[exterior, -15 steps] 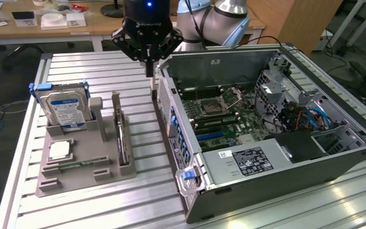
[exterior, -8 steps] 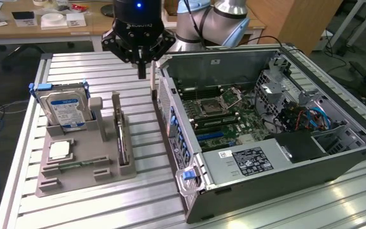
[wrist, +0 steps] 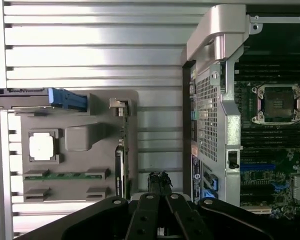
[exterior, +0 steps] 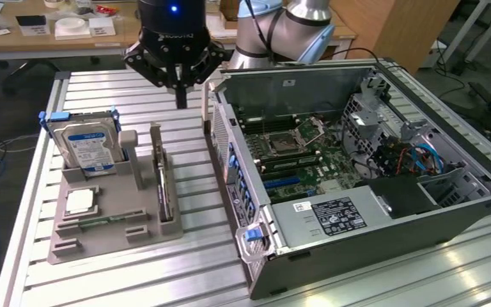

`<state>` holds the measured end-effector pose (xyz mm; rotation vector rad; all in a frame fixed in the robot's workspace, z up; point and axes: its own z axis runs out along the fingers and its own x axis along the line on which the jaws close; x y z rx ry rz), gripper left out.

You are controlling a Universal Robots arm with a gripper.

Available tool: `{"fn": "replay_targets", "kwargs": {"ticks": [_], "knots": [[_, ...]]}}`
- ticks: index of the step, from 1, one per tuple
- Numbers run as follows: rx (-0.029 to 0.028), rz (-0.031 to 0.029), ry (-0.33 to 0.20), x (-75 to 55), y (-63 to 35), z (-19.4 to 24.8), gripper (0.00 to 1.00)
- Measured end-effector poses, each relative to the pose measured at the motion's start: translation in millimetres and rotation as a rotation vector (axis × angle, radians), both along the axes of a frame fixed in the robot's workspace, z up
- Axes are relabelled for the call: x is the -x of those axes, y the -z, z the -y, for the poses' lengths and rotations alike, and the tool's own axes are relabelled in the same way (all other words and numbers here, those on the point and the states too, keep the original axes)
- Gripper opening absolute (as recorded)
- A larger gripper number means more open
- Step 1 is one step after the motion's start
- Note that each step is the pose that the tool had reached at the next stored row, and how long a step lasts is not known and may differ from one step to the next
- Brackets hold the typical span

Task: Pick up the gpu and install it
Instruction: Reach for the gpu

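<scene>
The gpu [exterior: 162, 182] is a thin dark card standing on edge in a slot along one side of the grey holder [exterior: 135, 238]. The wrist view shows the gpu [wrist: 121, 167] edge-on, with its silvery metal end at one tip. My gripper [exterior: 181, 101] hangs above the slatted table, behind the holder and beside the open computer case [exterior: 357, 160]. Its fingers are shut together with nothing between them. In the wrist view my gripper [wrist: 160, 181] sits over bare table between the holder [wrist: 65, 192] and the case wall [wrist: 210, 115], apart from the gpu.
A silver hard drive [exterior: 87, 147] with a blue-white label stands in a blue caddy at the holder's back. A square processor [exterior: 79, 201] and a green memory stick [wrist: 65, 174] lie in other slots. A wooden desk with boxes [exterior: 75, 29] stands behind.
</scene>
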<state>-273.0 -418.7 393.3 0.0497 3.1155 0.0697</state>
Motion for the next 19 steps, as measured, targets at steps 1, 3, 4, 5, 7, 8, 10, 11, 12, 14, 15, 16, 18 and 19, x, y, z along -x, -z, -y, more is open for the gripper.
{"fn": "replay_targets", "kwargs": {"ticks": [1,3,4,5,7,8,10,11,12,14,15,16,18,19], "knots": [[0.0,0.0,-0.002,2.8,0.0,0.3,0.11],[0.0,0.0,-0.005,9.1,0.0,0.8,0.11],[0.0,0.0,-0.006,12.4,0.0,1.0,0.11],[0.0001,-0.0001,-0.007,15.6,0.0,1.3,0.11],[0.0,0.0001,-0.01,21.2,0.1,2.2,0.11],[0.0,0.0,-0.012,24.0,0.0,2.6,0.11],[0.0,0.0,-0.015,29.5,0.1,3.5,0.11],[0.0,0.0,-0.017,32.4,0.0,4.1,0.11],[0.0,0.0,-0.018,35.6,0.1,4.6,0.11],[0.0,0.0,-0.02,41.6,0.1,5.4,0.11],[0.0,0.0,-0.022,44.6,0.2,5.8,0.11],[0.0,0.0001,-0.023,47.6,0.2,6.3,0.11],[0.0,0.0001,-0.024,54.0,0.3,6.8,0.11],[0.0001,-0.0001,-0.024,56.9,0.3,6.9,0.11]]}}
